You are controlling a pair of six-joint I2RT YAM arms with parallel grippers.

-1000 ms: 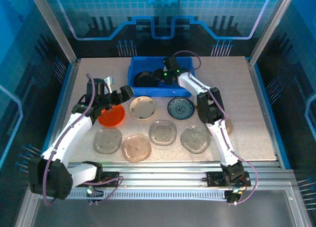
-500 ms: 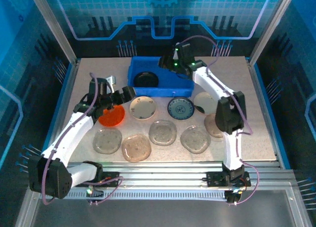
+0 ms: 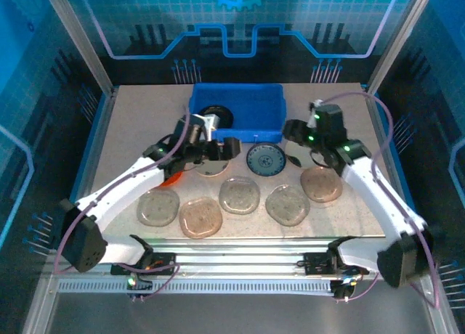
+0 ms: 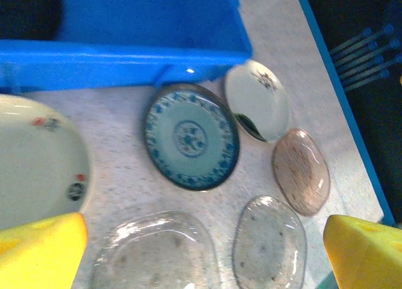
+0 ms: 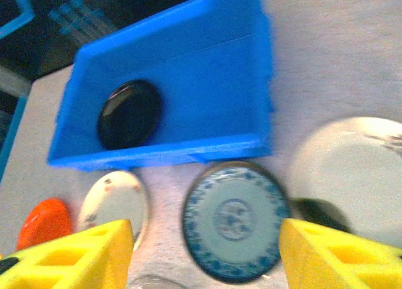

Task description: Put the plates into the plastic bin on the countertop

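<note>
Bin (image 5: 207, 75) bright blue, black plate (image 5: 129, 113) inside; left tool (image 4: 204, 251), right tool (image 5: 204, 257) spread, empty.

Beige speckled table (image 3: 131, 131), blue bin (image 3: 261, 112) at its back. Before the bin: orange-red plate (image 5: 44, 221), cream plate (image 4: 38, 160), blue-patterned plate (image 3: 263, 160), pale plate (image 4: 257, 99). Nearer, five glass plates (image 3: 240, 194) in a row.

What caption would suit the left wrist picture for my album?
Open left gripper hovers above a blue-patterned plate beside the blue bin, glass plates nearby.
</note>
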